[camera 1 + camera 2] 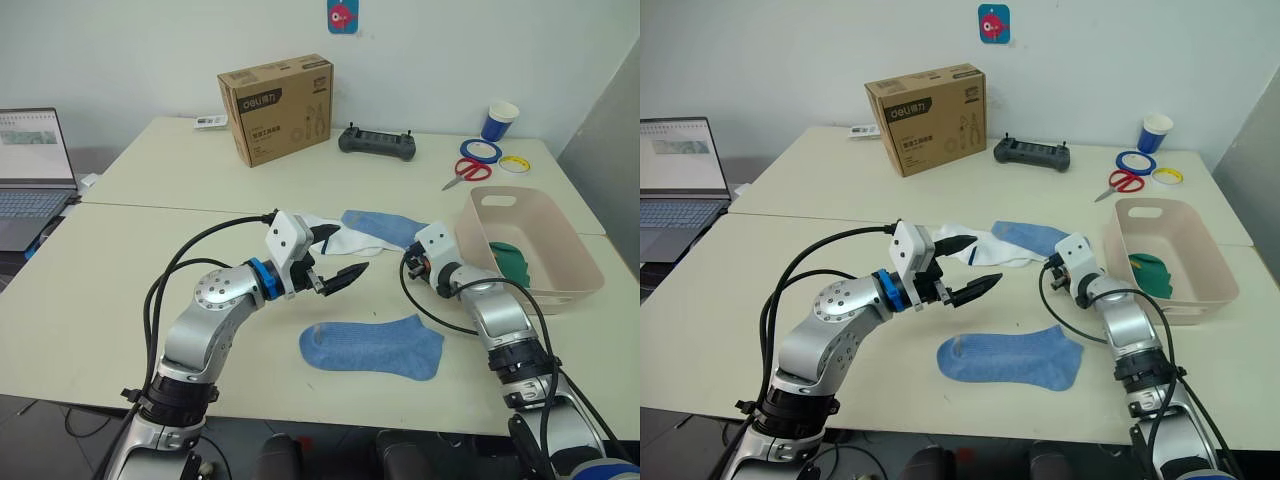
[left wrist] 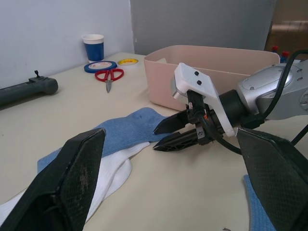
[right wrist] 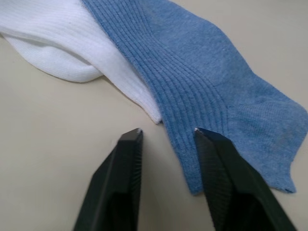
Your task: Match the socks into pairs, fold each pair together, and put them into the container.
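1. Left gripper (image 1: 338, 254): spread wide, empty, raised above mid-worktop.
2. Right gripper (image 3: 166, 131): narrowly parted, empty, tips at the edge of a blue sock (image 3: 211, 91) overlapping a white sock (image 3: 62, 41).
3. Second blue sock (image 1: 372, 346): flat near the front edge.
4. Container (image 1: 540, 262): at the right edge, green sock (image 1: 511, 262) inside.

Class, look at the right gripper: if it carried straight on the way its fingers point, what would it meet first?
Probably the light blue sock: the right gripper, open, points at that sock's edge where it meets the white sock. Depth is unclear.
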